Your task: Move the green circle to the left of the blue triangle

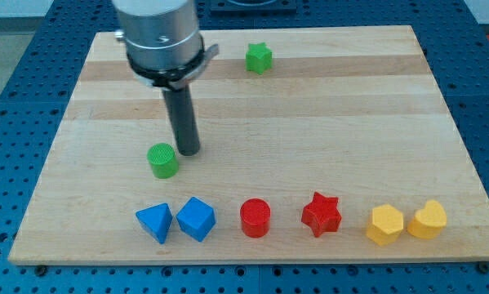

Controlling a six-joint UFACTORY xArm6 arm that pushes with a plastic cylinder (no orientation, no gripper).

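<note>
The green circle (162, 160) stands on the wooden board, left of centre and above the bottom row. My tip (188, 151) is just to its upper right, close to it or touching it. The blue triangle (155, 221) is at the left end of the bottom row, below the green circle and apart from it.
The bottom row runs rightwards: blue cube (196, 218), red circle (255, 218), red star (322, 214), yellow hexagon (385, 224), yellow heart-like block (427, 219). A green star (259, 58) sits near the view's top. The board's left edge (55, 155) is nearby.
</note>
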